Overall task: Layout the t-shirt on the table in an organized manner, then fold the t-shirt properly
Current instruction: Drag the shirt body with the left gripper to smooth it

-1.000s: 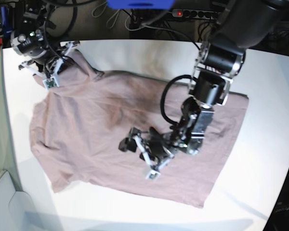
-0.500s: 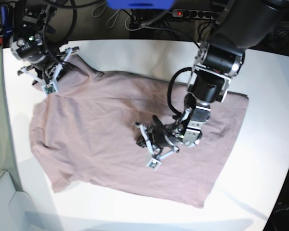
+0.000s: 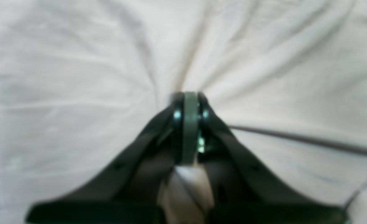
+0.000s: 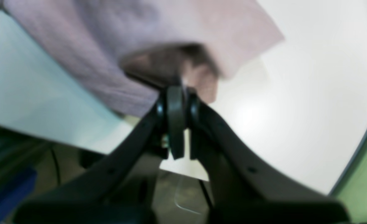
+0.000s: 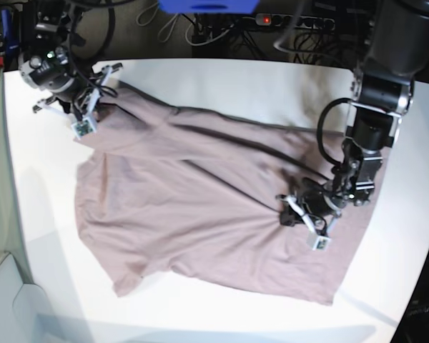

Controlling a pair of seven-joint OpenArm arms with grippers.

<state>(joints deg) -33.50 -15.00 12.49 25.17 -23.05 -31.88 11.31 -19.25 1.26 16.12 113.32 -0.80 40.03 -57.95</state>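
The mauve-pink t-shirt (image 5: 193,207) lies spread over the white table (image 5: 222,78), with taut creases running from far left to mid right. My left gripper (image 5: 286,213) is on the base view's right, shut on a pinch of the shirt's middle. In the left wrist view the left gripper (image 3: 188,97) has its jaws together, and folds of the t-shirt (image 3: 77,77) radiate from them. My right gripper (image 5: 100,100) at the far left is shut on the shirt's edge. The right wrist view shows the right gripper (image 4: 175,90) gripping the t-shirt (image 4: 115,46) above the table (image 4: 295,93).
A power strip (image 5: 293,21), cables and a blue object (image 5: 207,6) sit beyond the table's far edge. A pale box (image 5: 7,300) stands at the lower left, off the table. Bare white tabletop borders the shirt on all sides.
My left gripper has shut on the shirt's middle and pulled it to the right. The whole shirt shifted right and stretched into long creases. The right gripper keeps its hold at the far left.
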